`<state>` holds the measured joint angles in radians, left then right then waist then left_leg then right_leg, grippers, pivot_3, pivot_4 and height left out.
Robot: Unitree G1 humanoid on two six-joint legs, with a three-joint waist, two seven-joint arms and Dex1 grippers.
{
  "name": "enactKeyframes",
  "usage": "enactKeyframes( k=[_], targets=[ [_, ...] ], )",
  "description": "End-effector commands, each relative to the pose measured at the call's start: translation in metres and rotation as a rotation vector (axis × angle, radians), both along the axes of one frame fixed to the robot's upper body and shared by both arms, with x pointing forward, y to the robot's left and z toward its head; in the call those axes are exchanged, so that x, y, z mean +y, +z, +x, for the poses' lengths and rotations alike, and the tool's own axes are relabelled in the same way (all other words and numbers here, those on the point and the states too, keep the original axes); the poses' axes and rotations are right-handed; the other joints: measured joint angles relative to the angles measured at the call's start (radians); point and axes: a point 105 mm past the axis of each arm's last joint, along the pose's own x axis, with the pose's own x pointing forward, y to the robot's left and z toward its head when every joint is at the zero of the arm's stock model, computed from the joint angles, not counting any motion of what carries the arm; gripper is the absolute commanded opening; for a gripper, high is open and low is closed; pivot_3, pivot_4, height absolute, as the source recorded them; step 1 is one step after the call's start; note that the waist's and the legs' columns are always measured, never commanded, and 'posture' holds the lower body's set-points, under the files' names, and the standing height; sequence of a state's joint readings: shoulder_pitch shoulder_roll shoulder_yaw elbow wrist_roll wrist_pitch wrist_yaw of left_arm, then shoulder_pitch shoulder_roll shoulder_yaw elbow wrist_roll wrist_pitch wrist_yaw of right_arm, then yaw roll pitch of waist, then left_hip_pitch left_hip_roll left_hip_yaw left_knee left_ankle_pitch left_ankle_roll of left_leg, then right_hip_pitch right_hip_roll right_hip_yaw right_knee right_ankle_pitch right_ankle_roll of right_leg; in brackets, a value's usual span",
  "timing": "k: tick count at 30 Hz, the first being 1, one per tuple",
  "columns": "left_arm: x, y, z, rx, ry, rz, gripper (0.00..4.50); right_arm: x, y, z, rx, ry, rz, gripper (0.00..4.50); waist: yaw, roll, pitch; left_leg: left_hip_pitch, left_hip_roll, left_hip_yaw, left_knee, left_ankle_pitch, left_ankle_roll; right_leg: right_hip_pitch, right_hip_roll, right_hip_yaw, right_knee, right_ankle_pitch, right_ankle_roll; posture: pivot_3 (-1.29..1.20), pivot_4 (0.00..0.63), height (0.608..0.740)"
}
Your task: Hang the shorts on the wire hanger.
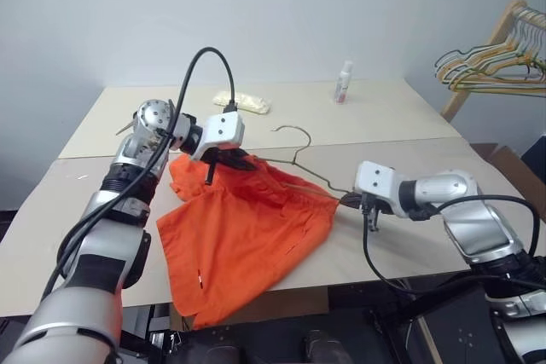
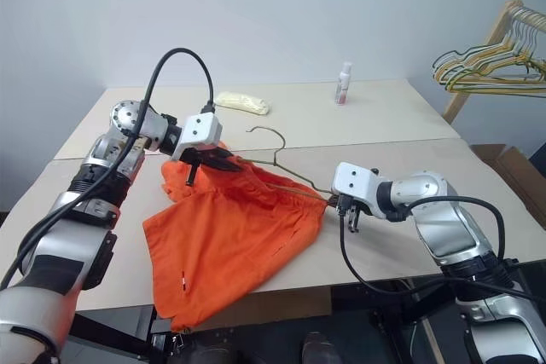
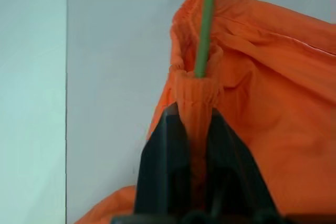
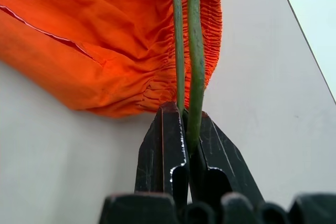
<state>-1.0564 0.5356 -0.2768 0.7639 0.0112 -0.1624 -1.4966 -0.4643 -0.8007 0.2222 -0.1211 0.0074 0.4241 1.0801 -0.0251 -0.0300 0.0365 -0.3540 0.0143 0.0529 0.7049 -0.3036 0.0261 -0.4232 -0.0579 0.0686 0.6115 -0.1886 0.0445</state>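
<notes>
**Both grippers clamped, shorts spread mid-table**

The left gripper pinches the gathered waistband of the shorts, and the right gripper is clenched on the end of the wire hanger. The orange fabric spills from the table's middle to its near edge, the hanger's hook poking out behind it. Near the far edge sit a pale yellow cloth and a small bottle, well apart from the action. Off the far right corner, a rack of bunched hangers.

Bare table lies open beyond the shorts, apart from a small bottle and a pale bundle near the far edge.
</notes>
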Motion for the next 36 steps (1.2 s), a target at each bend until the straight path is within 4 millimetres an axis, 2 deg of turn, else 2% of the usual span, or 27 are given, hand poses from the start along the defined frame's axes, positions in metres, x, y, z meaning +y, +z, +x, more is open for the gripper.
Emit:
enactKeyframes(
  k=[1,4,8,12,15,18,21,23,25,29,32,36],
  targets=[
    [0.0,0.015,0.002,-0.06,-0.014,-0.009,0.01,0.005,0.017,-0.001,-0.102,0.052,-0.021,0.0,-0.001,0.0,0.0,0.0,0.0,0.0,0.0,0.0,0.0,0.0,0.0,0.0,0.0,0.0,0.0,-0.02,0.0,0.74],
    [-0.002,0.018,0.001,-0.083,-0.02,-0.035,0.01,0.004,0.016,0.002,-0.15,0.059,-0.031,0.0,-0.005,0.0,0.0,0.0,0.0,0.0,0.0,0.0,0.0,0.0,0.0,0.0,0.0,0.0,0.0,-0.02,0.0,0.74],
    [0.002,0.023,0.002,-0.11,-0.017,-0.051,0.0,-0.007,0.015,0.007,-0.174,0.026,-0.042,1.12,-0.012,0.0,0.0,0.0,0.0,0.0,0.0,0.0,0.0,0.0,0.0,0.0,0.0,0.0,0.0,-0.02,0.0,0.74],
    [0.006,0.026,0.004,-0.122,0.011,-0.066,0.0,-0.025,0.025,0.008,-0.164,-0.056,0.026,2.58,-0.014,0.0,0.0,0.0,0.0,0.0,0.0,0.0,0.0,0.0,0.0,0.0,0.0,0.0,0.0,-0.02,0.0,0.74],
    [0.009,0.028,0.006,-0.128,0.03,-0.08,0.0,-0.048,0.03,0.016,-0.13,-0.235,0.126,3.55,-0.016,0.0,0.0,0.0,0.0,0.0,0.0,0.0,0.0,0.0,0.0,0.0,0.0,0.0,0.0,-0.02,0.0,0.74],
    [0.01,0.029,0.009,-0.141,0.047,-0.086,0.0,-0.063,0.031,0.01,-0.051,-0.35,0.276,3.55,-0.014,0.0,0.0,0.0,0.0,0.0,0.0,0.0,0.0,0.0,0.0,0.0,0.0,0.0,0.0,-0.02,0.0,0.74],
    [0.009,0.03,0.011,-0.141,0.057,-0.098,0.0,-0.061,0.022,-0.008,0.084,-0.368,0.429,3.55,-0.013,0.0,0.0,0.0,0.0,-0.001,0.0,0.0,0.0,0.001,0.0,0.0,0.0,0.0,0.0,-0.01,0.0,0.74],
    [0.008,0.029,0.011,-0.139,0.056,-0.099,0.0,-0.052,0.011,-0.015,0.165,-0.369,0.531,3.55,-0.016,0.0,0.0,0.0,0.0,-0.001,0.0,0.0,0.001,0.001,0.0,0.0,0.0,0.0,0.0,-0.01,0.0,0.74],
    [0.008,0.029,0.011,-0.139,0.054,-0.098,0.0,-0.042,-0.005,-0.014,0.233,-0.414,0.611,3.55,-0.022,0.0,0.0,0.0,0.0,-0.001,0.0,0.0,0.001,0.001,0.0,0.001,0.001,0.0,0.0,-0.01,0.0,0.74],
    [0.008,0.03,0.011,-0.14,0.055,-0.098,0.0,-0.016,-0.029,-0.014,0.354,-0.434,0.686,3.55,-0.021,0.0,0.0,0.001,0.0,-0.001,0.0,0.0,0.001,0.001,0.0,0.001,0.002,0.0,0.0,-0.01,0.0,0.74],
    [0.008,0.03,0.011,-0.14,0.06,-0.1,0.0,0.005,-0.036,-0.011,0.416,-0.435,0.762,3.55,-0.02,0.0,0.0,0.001,0.0,-0.001,0.0,0.0,0.001,0.001,0.0,0.001,0.001,0.0,0.0,0.0,0.0,0.74],
    [0.008,0.03,0.015,-0.15,0.086,-0.108,0.0,0.015,-0.045,0.001,0.432,-0.487,0.819,3.55,-0.017,0.0,0.0,0.0,0.0,-0.001,0.0,0.0,0.001,0.0,0.0,0.001,0.001,0.0,0.0,0.01,0.0,0.74]
  ],
)
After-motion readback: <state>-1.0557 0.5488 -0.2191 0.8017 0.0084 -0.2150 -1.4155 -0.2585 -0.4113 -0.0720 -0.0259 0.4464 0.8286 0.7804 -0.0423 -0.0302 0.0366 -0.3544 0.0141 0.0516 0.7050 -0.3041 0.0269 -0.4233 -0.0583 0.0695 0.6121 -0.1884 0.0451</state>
